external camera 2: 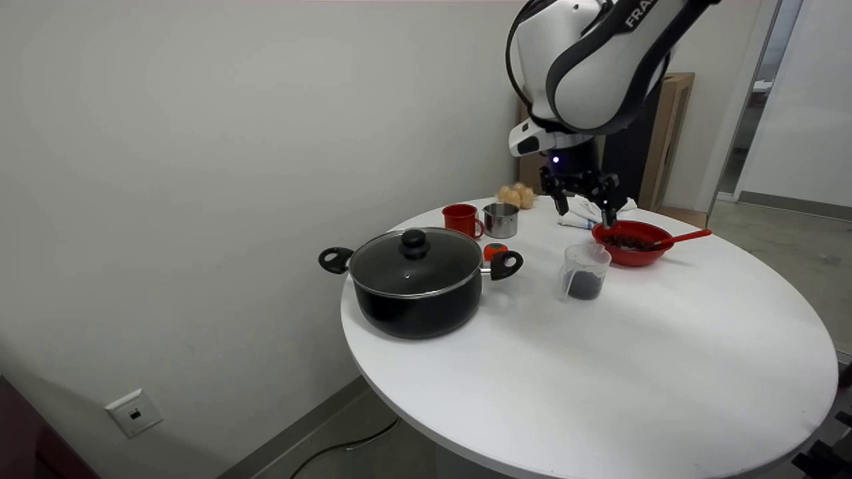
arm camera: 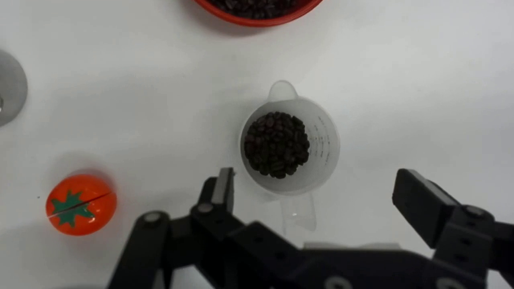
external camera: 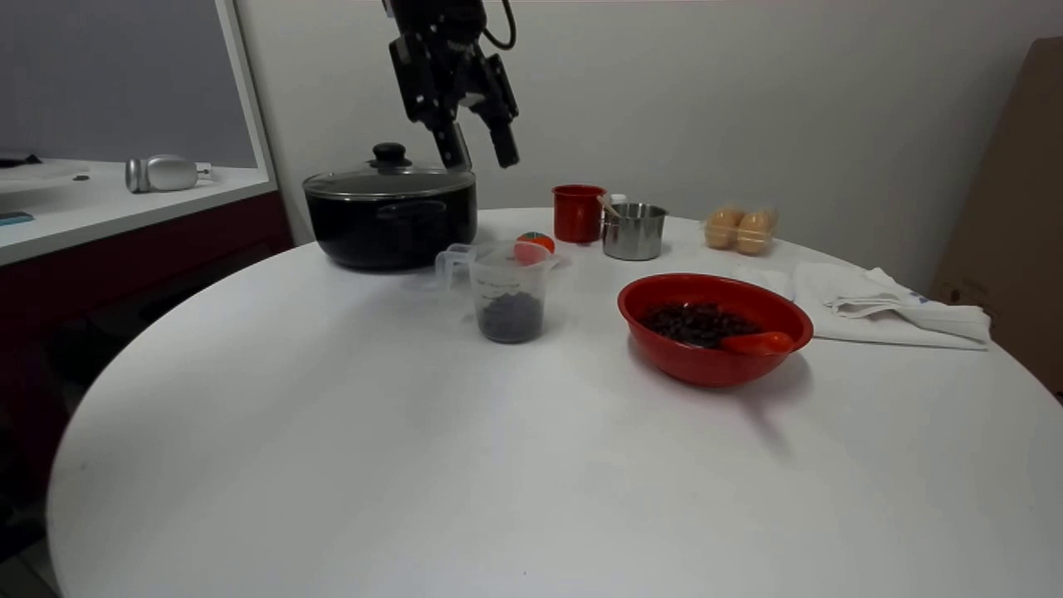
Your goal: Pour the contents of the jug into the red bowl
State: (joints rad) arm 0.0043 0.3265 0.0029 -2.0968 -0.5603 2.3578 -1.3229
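My gripper (external camera: 482,158) hovers above the white table (external camera: 399,465), jaws wide apart. On the arm (external camera 2: 596,93) I read "FRA", then it's cut off; the clear measuring jug's (arm camera: 321,168) scale is too small. The jug, dark beans (arm camera: 277,144) inside, stands upright between the red bowl (external camera: 706,365) and black lidded pot (external camera 2: 416,313), a tomato (arm camera: 80,204) near it.

White table (external camera: 498,465) — jug (external camera: 508,282), red bowl (external camera: 706,367), pot (external camera: 390,228), cloth (external camera: 884,311)

A red cup (external camera: 573,216) stands beside a metal cup (external camera: 634,236).

Upright jug (external camera: 509,285); near red bowl (external camera: 696,365)
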